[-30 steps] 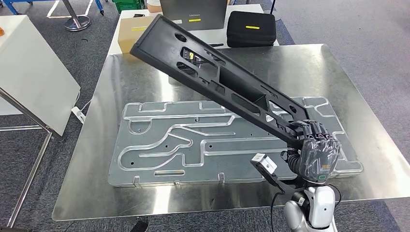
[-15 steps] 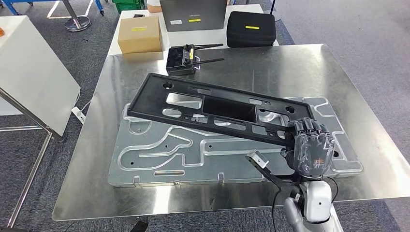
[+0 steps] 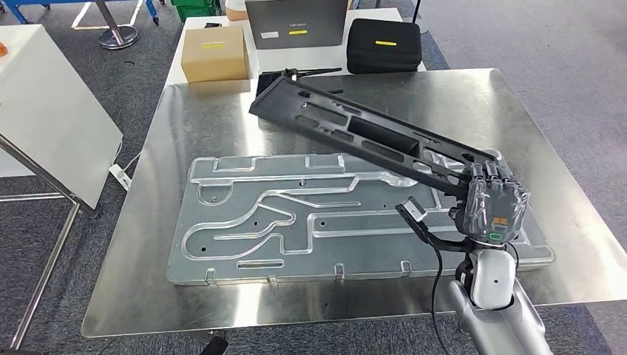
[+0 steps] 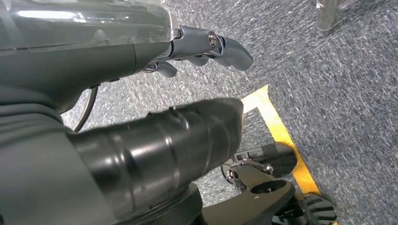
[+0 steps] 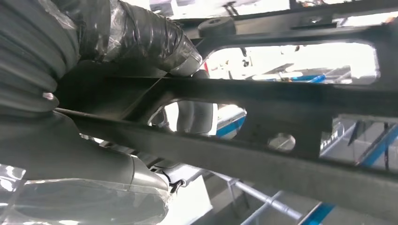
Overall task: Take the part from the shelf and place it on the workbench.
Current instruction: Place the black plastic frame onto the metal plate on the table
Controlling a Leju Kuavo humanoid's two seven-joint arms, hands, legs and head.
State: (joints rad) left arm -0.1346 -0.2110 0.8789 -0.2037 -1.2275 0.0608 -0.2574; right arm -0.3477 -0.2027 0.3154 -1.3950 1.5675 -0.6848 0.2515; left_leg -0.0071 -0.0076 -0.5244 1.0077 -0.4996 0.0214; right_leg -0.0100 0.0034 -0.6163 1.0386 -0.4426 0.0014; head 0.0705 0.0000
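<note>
Right hand (image 3: 494, 209) grips long black part (image 3: 362, 135), far end raised over desk (image 3: 185, 111); left hand (image 4: 206, 44) holds nothing, fingers apart. Writing unreadable.

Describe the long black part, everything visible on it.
The long black part is a flat matte frame, plastic by the look, pierced by rectangular cutouts and round holes. The right robot hand grips its near end; the far end rises tilted toward the cardboard box, above the grooved metal plate. The right wrist view shows fingers wrapped around its bars.

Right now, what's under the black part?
The black part, gripped at one end by the right hand, hangs tilted over the steel workbench and the grooved metal plate. It hides the plate's far right corner.
</note>
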